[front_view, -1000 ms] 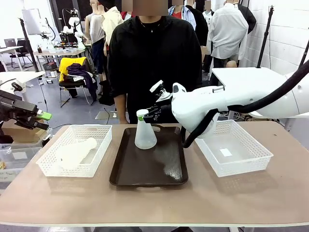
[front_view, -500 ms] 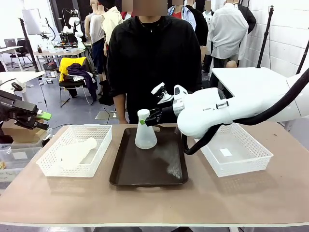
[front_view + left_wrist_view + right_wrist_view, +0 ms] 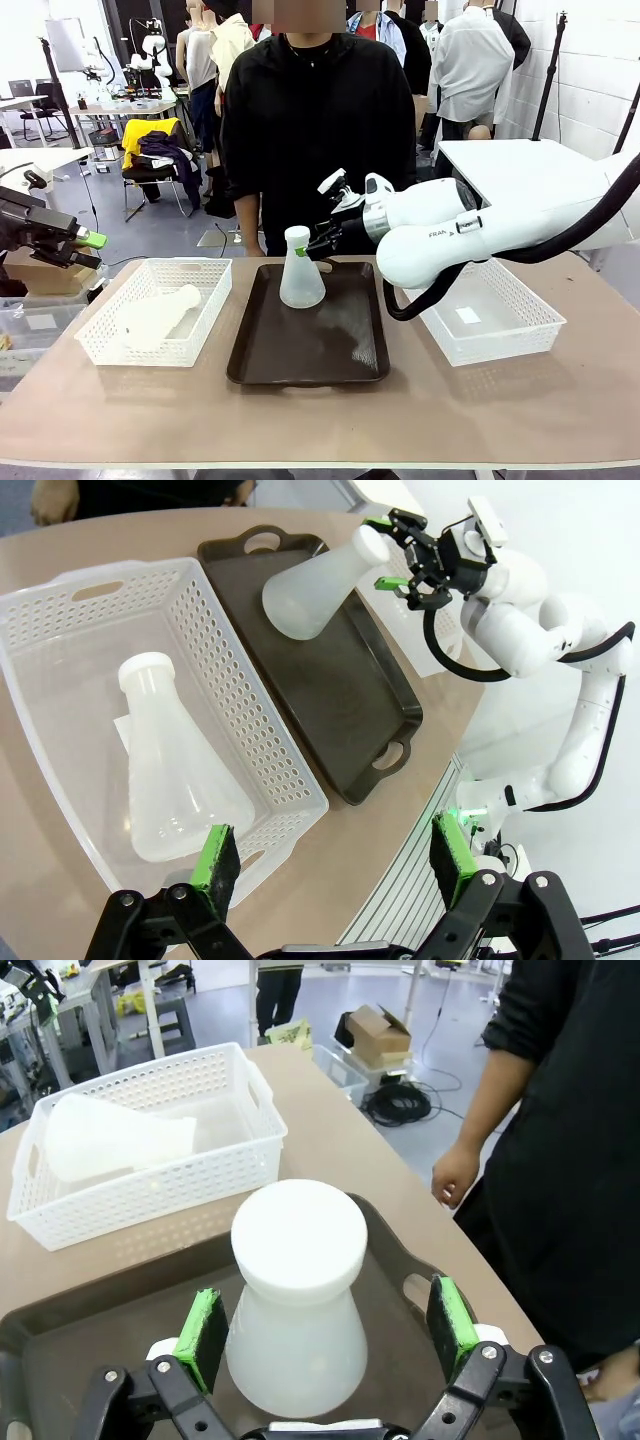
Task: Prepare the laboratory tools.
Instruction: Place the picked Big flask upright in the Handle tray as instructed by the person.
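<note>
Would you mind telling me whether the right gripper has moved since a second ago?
Yes. The right gripper has opened and drawn back toward picture right, off the neck of the conical flask standing on the dark tray.

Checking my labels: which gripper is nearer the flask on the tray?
Right. The right gripper stands open around the neck of the flask; the left gripper hangs off the table, beyond the basket.
</note>
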### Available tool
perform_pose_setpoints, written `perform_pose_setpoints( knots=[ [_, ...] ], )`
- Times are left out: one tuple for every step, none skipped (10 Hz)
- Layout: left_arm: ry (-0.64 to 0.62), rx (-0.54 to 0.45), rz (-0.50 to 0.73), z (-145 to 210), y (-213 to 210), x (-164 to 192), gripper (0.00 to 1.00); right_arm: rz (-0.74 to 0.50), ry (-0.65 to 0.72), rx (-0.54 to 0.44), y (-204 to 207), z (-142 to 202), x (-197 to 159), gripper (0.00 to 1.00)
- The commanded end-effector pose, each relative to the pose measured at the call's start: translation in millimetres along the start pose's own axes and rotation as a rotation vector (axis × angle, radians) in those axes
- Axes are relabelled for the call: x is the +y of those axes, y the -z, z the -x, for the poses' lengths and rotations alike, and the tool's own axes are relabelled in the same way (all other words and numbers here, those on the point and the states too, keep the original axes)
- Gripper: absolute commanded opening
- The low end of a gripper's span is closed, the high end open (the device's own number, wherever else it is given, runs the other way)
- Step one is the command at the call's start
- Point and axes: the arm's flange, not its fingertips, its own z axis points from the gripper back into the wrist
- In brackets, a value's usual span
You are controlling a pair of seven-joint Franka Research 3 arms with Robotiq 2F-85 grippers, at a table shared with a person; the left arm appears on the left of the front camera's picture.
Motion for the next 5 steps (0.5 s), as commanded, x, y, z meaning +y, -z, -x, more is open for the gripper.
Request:
perform_pose_setpoints(
  knots=[
    [0.004,0.001,-0.001,0.1,-1.7,-0.6,1.00,-0.023,-0.012,0.048,-7.9,-1.4,4.9,1.00],
    [0.004,0.001,-0.001,0.1,-1.7,-0.6,1.00,0.000,0.000,0.000,0.0,0.0,0.0,1.00],
    [0.004,0.001,-0.001,0.1,-1.7,-0.6,1.00,0.000,0.000,0.000,0.0,0.0,0.0,1.00],
    [0.004,0.001,-0.001,0.1,-1.7,-0.6,1.00,0.000,0.000,0.000,0.0,0.0,0.0,1.00],
    [0.004,0.001,-0.001,0.1,-1.7,-0.6,1.00,0.000,0.000,0.000,0.0,0.0,0.0,1.00]
  ],
)
